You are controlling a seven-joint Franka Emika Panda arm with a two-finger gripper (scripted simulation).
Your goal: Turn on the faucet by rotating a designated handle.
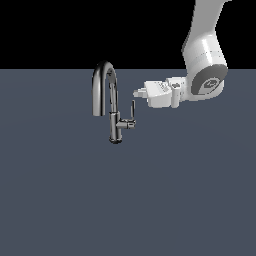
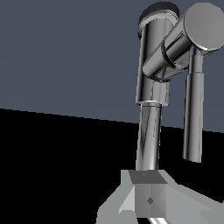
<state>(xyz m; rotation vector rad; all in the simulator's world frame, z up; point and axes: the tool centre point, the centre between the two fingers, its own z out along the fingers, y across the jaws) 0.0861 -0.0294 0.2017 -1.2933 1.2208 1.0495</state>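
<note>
Black background fills the upper part of the exterior view, and below it a flat slate-blue bench stretches to the lower edge. On the bench, somewhat toward the exterior view's left of centre, stands the faucet, dark and glossy, with a tall arched spout that curves over and ends on the exterior view's left side. From its lower body a short stub sticks out toward the exterior view's right, and on the end of that stub the handle rises as a thin upright bar. The white arm comes down from the upper right and bends toward the faucet, with the gripper lying level and pointing at the faucet. Its fingers sit just above the top of the handle, reaching in from the exterior view's right; whether they touch it, and whether they are open or closed, I cannot tell.

Seen from the wrist, the faucet looms large against the slate bench and the black beyond. The stub's round end cap faces the camera, and the handle runs from it as a slim chrome bar. A pale grey part of the gripper shows at the frame edge, its fingertips unclear.
</note>
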